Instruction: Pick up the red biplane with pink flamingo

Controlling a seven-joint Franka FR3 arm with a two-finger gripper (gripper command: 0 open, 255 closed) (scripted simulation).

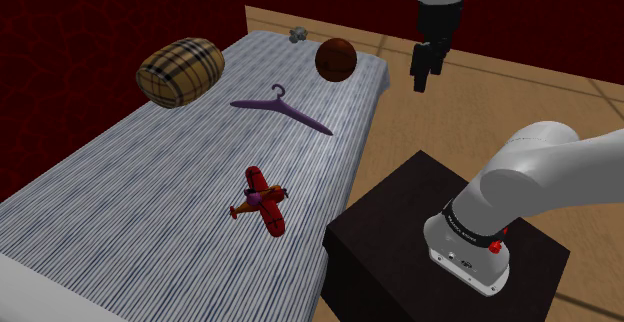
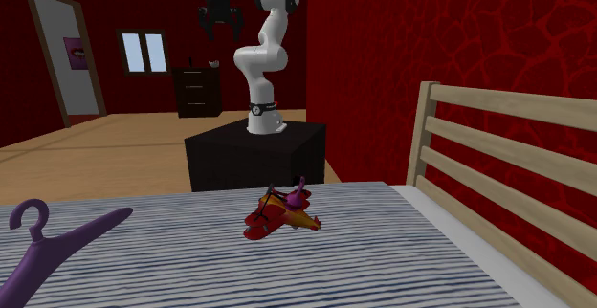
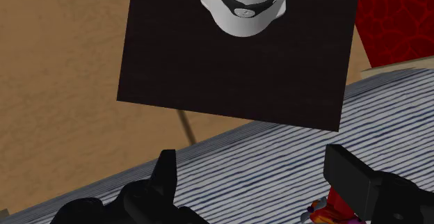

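While the end effector (image 1: 424, 70) hangs spread and empty over the wooden floor (image 1: 520, 100), one red biplane (image 1: 263, 201) sits on the striped bed (image 1: 130, 210), near the edge by the stand (image 1: 400, 220). Dark red walls (image 1: 80, 20) all round, and on the bed there's also one purple hanger (image 1: 285, 107), one plaid barrel bag (image 1: 180, 71) and one brown ball (image 1: 336, 59).

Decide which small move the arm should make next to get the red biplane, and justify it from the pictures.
Probably carry the open gripper sideways over the striped bed until it hangs above the biplane. It hovers high with fingers apart, holding nothing, and in the wrist view the toy lies out by one finger, not between them.
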